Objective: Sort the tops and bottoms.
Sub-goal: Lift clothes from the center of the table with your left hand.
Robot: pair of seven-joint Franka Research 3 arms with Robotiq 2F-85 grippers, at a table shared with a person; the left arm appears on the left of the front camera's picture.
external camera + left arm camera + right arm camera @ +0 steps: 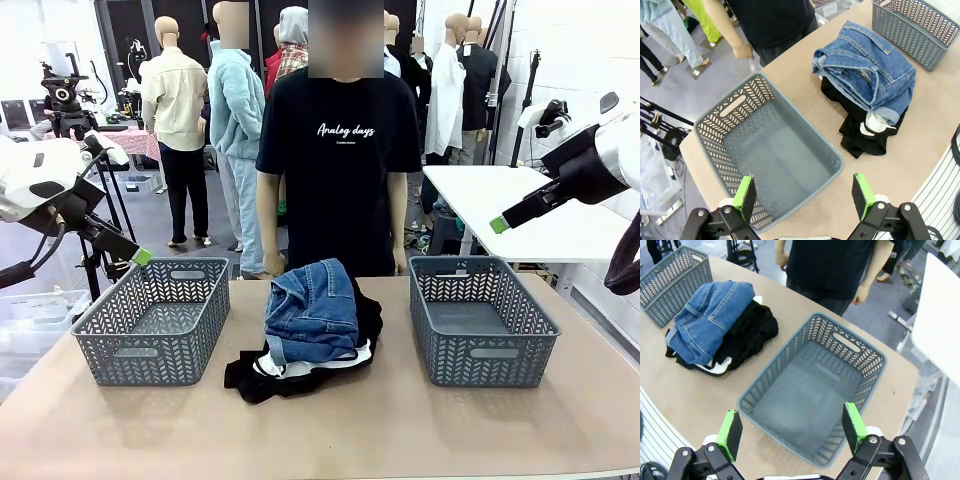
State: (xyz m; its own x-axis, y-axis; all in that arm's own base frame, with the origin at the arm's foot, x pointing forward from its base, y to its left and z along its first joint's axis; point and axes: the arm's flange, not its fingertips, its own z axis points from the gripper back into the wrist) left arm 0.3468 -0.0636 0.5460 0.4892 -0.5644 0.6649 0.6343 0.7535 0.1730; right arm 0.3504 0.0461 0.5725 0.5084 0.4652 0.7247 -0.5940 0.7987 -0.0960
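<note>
A pile of clothes lies mid-table: folded blue jeans (312, 312) (867, 65) (707, 317) on top of black garments (290, 370) (855, 125) (747, 332) with a bit of white showing. My left gripper (140, 257) (805, 197) hangs open above the left grey basket (152, 320) (765, 150), which is empty. High over the right grey basket (480, 318) (815, 390), also empty, my right gripper (498, 225) (792, 430) stands open. Neither gripper holds anything.
A person in a black T-shirt (340, 150) stands at the table's far edge behind the pile, hands down by the sides. A white table (520, 205) is at the back right. Bare tabletop (330, 430) lies in front of the baskets.
</note>
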